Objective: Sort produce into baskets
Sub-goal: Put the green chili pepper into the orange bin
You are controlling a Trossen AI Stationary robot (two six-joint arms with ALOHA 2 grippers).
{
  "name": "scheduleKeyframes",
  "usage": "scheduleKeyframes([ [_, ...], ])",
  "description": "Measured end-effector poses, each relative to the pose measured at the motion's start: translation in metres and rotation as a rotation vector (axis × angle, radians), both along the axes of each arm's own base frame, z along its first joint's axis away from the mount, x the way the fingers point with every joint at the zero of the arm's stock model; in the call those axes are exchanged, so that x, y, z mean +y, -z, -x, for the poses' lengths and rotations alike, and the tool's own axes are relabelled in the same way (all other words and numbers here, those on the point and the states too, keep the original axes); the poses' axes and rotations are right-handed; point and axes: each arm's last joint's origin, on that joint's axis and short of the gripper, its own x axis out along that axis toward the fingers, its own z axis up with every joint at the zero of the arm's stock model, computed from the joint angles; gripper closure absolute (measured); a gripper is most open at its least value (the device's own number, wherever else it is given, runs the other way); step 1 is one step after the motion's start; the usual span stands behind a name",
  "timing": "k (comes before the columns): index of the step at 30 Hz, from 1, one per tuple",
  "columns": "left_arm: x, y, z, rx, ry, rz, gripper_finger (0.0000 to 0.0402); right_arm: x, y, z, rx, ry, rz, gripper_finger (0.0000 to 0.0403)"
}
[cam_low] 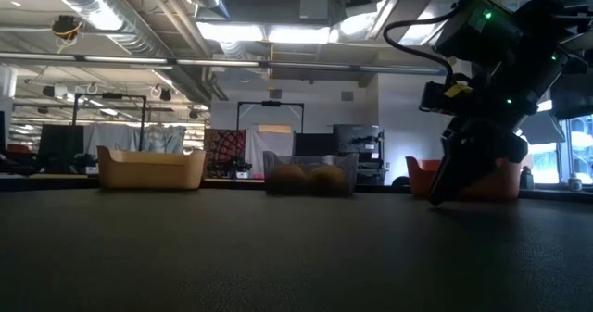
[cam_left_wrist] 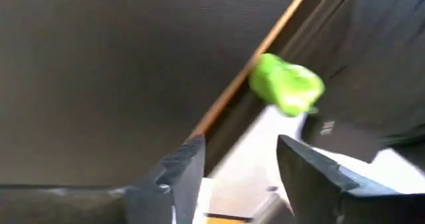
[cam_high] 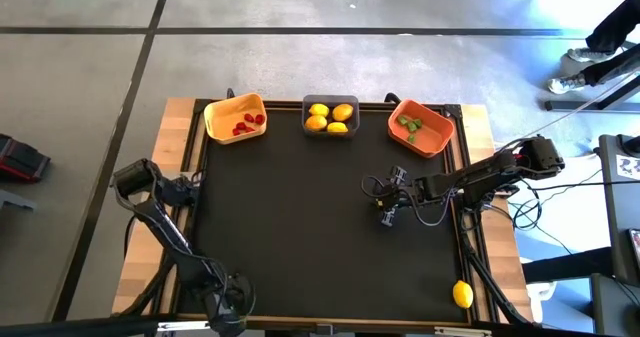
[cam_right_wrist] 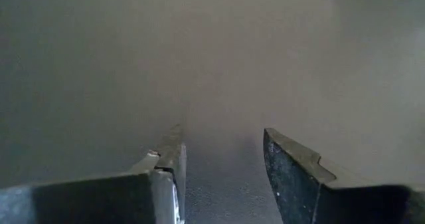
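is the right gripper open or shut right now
Open. The right gripper shows a clear gap between its fingers, with only bare dark mat in between.

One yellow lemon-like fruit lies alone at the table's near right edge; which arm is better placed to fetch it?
Probably the right: its open gripper hovers on the round yellow toy lemon's side; the left gripper sits far across.

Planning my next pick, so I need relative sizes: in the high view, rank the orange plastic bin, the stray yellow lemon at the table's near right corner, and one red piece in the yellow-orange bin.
1. Orange plastic bin
2. Stray yellow lemon
3. Red piece, smallest
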Motion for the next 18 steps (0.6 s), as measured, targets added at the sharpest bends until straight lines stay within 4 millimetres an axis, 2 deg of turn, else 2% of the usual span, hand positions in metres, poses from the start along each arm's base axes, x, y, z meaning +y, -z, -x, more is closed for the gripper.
scheduleKeyframes([
  [6, -0.004, -0.005, -0.010, 0.080, -0.265, 0.127, 0.0184, 0.001, 0.000, 0.000, 0.005, -0.018, -0.027, 0.0253],
  [11, -0.005, -0.008, -0.015, 0.153, -0.463, 0.195, 0.0176, 0.001, 0.000, 0.000, 0.006, -0.024, -0.036, 0.0253],
  [18, -0.004, -0.007, -0.015, 0.190, -0.557, 0.188, 0.0176, 0.001, 0.001, 0.000, 0.008, -0.024, -0.038, 0.0253],
])
